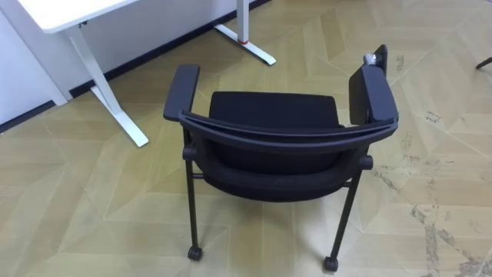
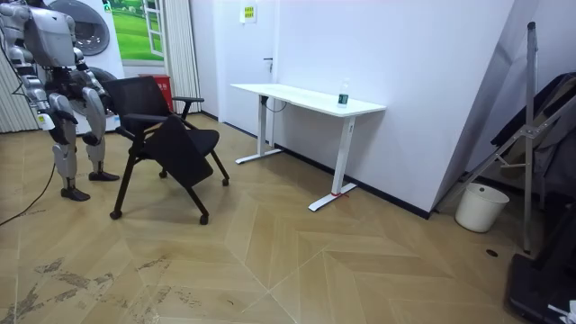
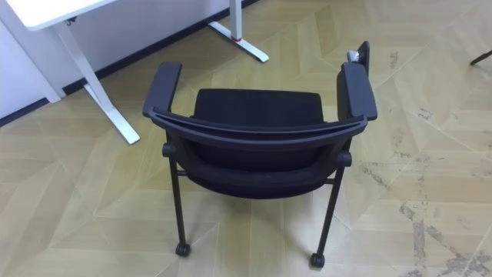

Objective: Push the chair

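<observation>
A black chair [image 1: 273,115] stands on wooden floor [image 1: 77,215] near a white desk [image 1: 69,11].

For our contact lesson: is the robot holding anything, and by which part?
Nothing is held. The chair has its backrest and armrests bare; the left hand and right hand hang at the robot's sides, apart from it.

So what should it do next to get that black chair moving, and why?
Probably reach forward to the top edge of the backrest. The chair stands right in front of the robot with its back towards it, apparently untouched, and it has wheels on its rear legs. The white desk lies ahead.
</observation>
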